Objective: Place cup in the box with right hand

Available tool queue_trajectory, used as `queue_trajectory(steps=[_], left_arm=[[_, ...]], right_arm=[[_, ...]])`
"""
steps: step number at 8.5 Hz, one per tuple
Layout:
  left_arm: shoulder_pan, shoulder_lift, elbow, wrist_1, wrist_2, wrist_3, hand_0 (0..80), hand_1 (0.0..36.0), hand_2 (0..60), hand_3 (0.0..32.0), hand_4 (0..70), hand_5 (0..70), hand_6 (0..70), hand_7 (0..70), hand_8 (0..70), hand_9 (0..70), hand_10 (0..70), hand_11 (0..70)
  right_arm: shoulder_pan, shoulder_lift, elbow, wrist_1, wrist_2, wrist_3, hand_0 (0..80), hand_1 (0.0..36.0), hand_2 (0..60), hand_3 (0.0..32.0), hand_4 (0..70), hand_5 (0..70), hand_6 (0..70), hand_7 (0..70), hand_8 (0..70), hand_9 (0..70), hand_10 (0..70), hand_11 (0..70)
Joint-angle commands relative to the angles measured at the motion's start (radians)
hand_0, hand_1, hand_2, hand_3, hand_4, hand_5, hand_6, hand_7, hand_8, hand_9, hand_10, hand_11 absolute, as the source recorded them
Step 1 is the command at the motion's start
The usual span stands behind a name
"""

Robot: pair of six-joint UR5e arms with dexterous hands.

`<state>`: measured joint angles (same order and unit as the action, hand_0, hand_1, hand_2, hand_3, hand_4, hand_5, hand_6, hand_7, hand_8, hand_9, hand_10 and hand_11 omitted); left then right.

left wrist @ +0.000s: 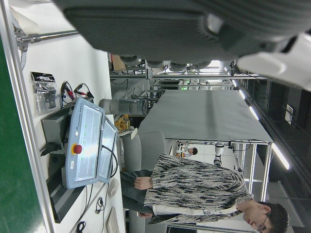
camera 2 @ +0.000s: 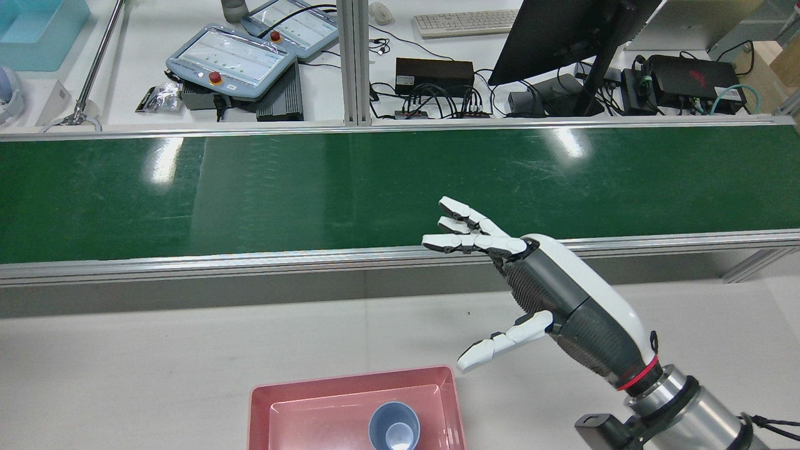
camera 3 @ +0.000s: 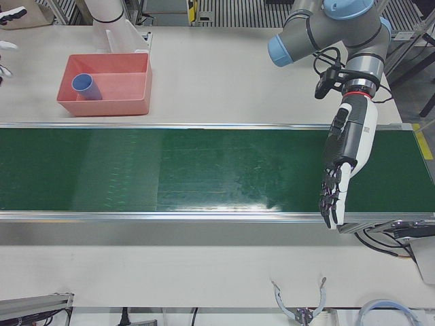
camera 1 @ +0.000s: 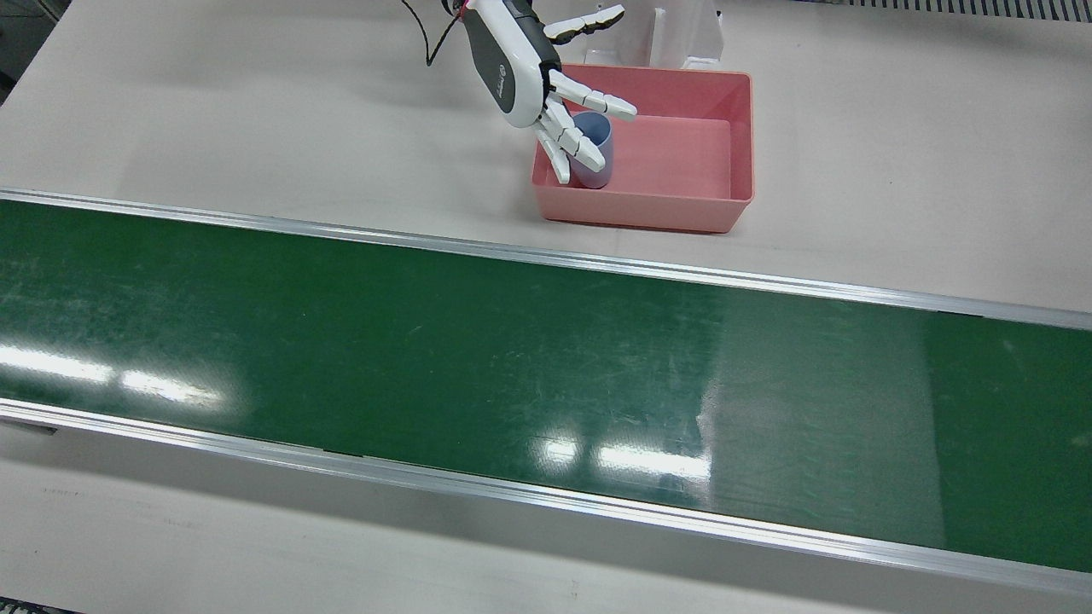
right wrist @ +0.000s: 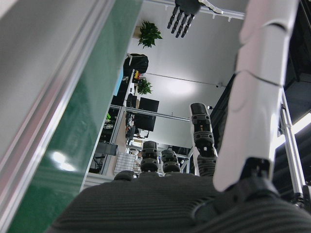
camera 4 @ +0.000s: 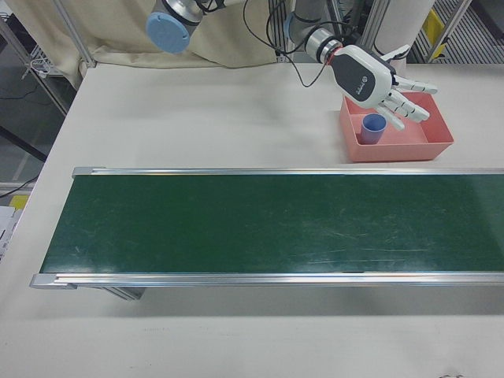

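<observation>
A blue cup (camera 1: 595, 152) stands upright inside the pink box (camera 1: 682, 153), in the corner nearest the belt. My right hand (camera 1: 546, 85) is open with fingers spread, above that corner of the box and off the cup. The rear view shows the right hand (camera 2: 550, 300) raised beside the box (camera 2: 312, 419), clear of the cup (camera 2: 394, 428). The right-front view shows the same hand (camera 4: 378, 83), cup (camera 4: 373, 127) and box (camera 4: 417, 134). My left hand (camera 3: 343, 170) hangs open, fingers down, over the far end of the belt, away from the box (camera 3: 122, 81) and cup (camera 3: 85, 85).
The green conveyor belt (camera 1: 512, 358) with metal rails runs across the table in front of the box. A white arm pedestal (camera 1: 682, 34) stands right behind the box. Teach pendants (camera 2: 231, 59), a monitor and cables lie beyond the belt.
</observation>
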<state>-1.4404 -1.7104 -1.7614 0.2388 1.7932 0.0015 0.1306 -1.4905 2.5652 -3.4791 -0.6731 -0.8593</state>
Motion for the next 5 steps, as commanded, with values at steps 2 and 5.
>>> queue_trajectory(steps=[2, 5], left_arm=[[0.000, -0.002, 0.002, 0.000, 0.000, 0.000, 0.0, 0.0, 0.0, 0.0, 0.0, 0.0, 0.0, 0.0, 0.0, 0.0, 0.0, 0.0], [0.000, -0.002, 0.002, 0.002, 0.000, -0.002, 0.0, 0.0, 0.0, 0.0, 0.0, 0.0, 0.0, 0.0, 0.0, 0.0, 0.0, 0.0]], right_arm=[[0.367, -0.060, -0.045, -0.293, -0.213, 0.383, 59.9, 17.1, 1.8, 0.0, 17.8, 7.2, 5.1, 15.5, 9.3, 16.7, 0.5, 2.9], [0.594, -0.129, -0.160, -0.238, -0.365, 0.497, 58.5, 20.0, 6.6, 0.0, 8.9, 7.9, 5.3, 14.6, 9.9, 17.1, 2.6, 6.2]])
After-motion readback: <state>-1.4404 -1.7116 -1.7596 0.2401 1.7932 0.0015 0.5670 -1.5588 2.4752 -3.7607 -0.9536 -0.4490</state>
